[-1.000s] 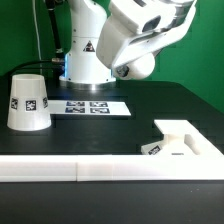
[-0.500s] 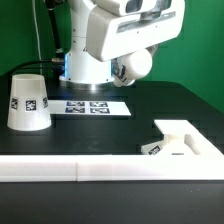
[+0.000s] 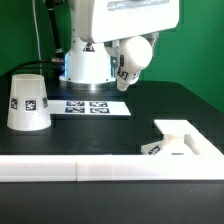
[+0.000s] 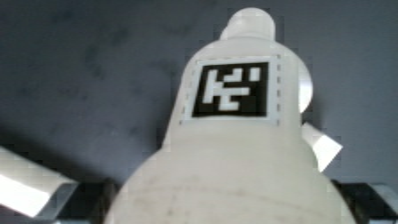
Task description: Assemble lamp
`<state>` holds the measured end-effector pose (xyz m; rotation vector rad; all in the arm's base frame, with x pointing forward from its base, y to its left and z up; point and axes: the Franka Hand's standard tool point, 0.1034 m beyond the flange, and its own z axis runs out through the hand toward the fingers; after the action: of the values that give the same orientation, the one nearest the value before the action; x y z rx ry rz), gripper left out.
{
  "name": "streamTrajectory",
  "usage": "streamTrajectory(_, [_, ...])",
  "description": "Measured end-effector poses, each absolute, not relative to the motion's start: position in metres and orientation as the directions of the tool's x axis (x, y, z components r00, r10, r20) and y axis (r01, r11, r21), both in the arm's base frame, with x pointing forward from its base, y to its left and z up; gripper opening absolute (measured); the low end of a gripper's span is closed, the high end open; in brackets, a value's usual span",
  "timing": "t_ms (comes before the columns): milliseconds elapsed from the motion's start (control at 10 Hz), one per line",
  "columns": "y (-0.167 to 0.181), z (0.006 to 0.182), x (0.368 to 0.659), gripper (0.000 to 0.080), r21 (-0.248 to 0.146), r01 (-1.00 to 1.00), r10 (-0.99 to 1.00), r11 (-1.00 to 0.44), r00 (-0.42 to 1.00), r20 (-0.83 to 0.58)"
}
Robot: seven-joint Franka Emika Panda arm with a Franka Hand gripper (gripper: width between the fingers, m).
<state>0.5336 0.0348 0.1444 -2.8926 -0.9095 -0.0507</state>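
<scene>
Wrist view: bulb (image 4: 228,140) gripped inside the end effector (image 4: 192,182).

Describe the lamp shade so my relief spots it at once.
On the black table, look to the exterior view's left of the flat marker board. The shade is the white tapered cup standing narrow end up, the only tall thing there.

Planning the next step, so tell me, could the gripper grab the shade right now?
Probably not yet: the gripper is shut on the bulb, held in the air. The shade stands uncovered on the table, so the way to it looks free once the bulb is released.
</scene>
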Motion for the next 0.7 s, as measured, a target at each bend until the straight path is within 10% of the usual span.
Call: streamTrajectory(700, [0.025, 0.148, 0.551, 0.0578, 0.000, 0.560, 0.544, -0.828, 0.804, 0.242])
